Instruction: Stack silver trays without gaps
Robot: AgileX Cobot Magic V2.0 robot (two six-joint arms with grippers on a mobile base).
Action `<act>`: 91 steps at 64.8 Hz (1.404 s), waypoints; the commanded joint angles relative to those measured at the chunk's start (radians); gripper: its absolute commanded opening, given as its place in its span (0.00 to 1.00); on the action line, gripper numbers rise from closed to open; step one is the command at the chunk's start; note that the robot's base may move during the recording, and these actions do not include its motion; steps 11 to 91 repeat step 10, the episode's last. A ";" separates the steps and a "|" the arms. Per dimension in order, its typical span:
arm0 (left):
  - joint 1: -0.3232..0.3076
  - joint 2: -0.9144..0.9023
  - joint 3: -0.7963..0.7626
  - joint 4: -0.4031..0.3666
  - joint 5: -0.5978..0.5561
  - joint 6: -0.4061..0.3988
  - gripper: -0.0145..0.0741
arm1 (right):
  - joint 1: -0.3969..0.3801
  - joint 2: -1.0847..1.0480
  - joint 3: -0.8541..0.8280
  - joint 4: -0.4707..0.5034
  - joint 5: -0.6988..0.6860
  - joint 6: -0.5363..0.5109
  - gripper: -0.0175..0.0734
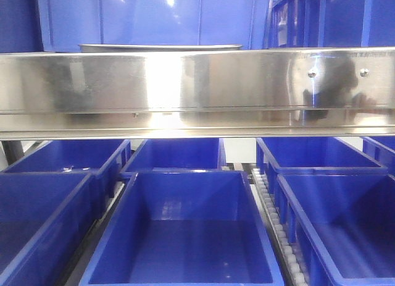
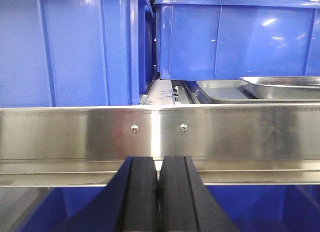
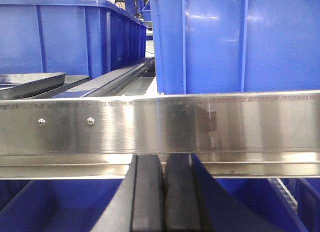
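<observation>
Warehouse line: blue bins [image 1: 185, 236], rollers [image 1: 278, 224]

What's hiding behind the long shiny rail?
Behind the steel rail sit silver trays, one resting on another, plus blue bins. The rail covers the trays' near edges, so any gap stays hidden.

Shiny steel trays [image 2: 280, 86]; brushed-metal rail [image 1: 185, 82]; glossy plastic bins [image 1: 185, 236]

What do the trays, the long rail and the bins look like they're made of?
Silver trays: likely stainless steel, shiny with mirror-like glints.
Rail: brushed steel by its fine grain and soft reflections, held by screws.
Blue bins: glossy moulded plastic, probably, with ribbed walls.
</observation>
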 commanded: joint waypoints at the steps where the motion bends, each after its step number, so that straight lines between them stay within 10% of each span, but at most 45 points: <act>1: 0.001 -0.005 -0.002 0.003 -0.013 -0.006 0.15 | -0.004 -0.007 0.000 -0.009 -0.012 -0.003 0.11; 91: 0.001 -0.005 -0.002 0.003 -0.013 -0.006 0.15 | -0.004 -0.007 0.000 -0.009 -0.012 -0.003 0.11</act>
